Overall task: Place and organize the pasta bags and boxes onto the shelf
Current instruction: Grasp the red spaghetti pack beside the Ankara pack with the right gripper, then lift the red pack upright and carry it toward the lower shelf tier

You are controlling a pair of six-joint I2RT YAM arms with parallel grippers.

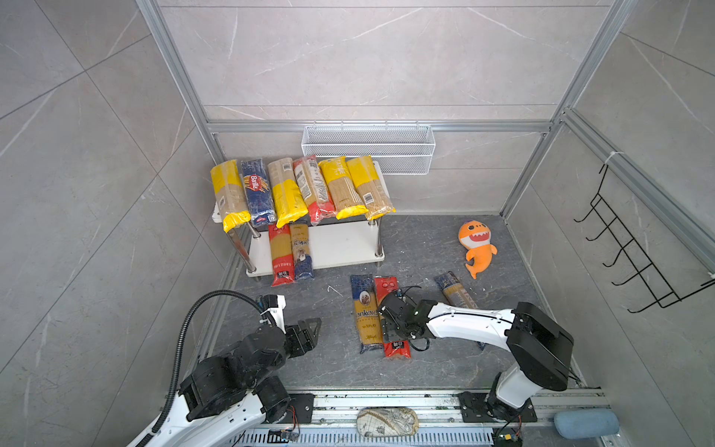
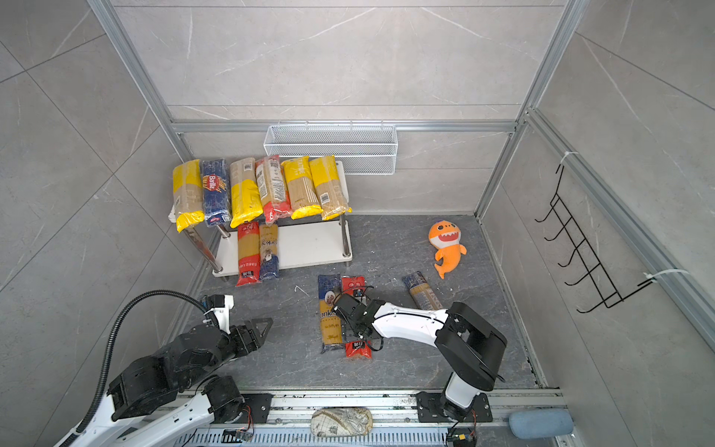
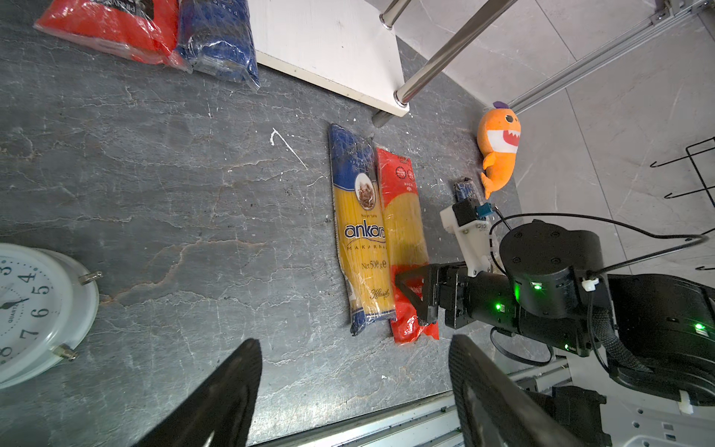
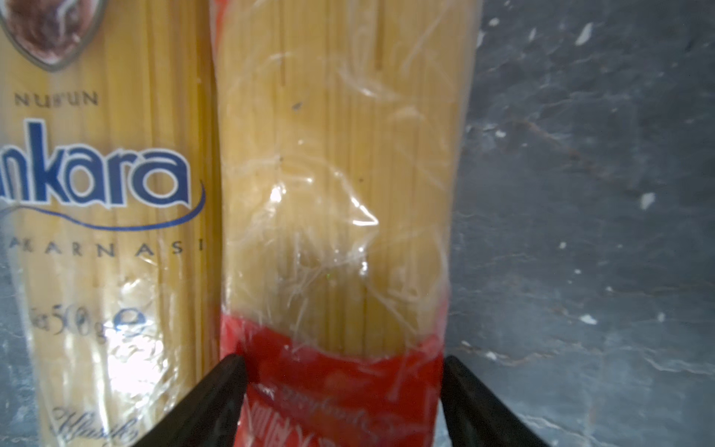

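Grey slate counter (image 1: 309, 363) in both top views, with three packs loose on it: an ankara pack (image 1: 365, 313) and a red pack (image 1: 397, 347) side by side and touching, plus a blue pack (image 1: 450, 288) well apart, partly under the right arm. At the back, the shelf (image 1: 340, 244): six packs across the upper board, two on the lower, overhanging its front edge. Right pincer (image 1: 392, 329) down over the red pack; left pincer (image 1: 309, 333) toward the counter's left, well clear of any pack.

From the left wrist: left pincer (image 3: 354, 371) spread wide, holding nothing.

From the right wrist: right pincer (image 4: 344, 367) open, one finger at each flank of the red pack toward its red-printed end, no squeeze evident. Likely trouble: pinching the ankara wrap too, given no gap at that seam. Also sagging or slipping on the lift, given an off-centre grip on slick film, and nudging the overhanging pair on the shelf while sliding in.
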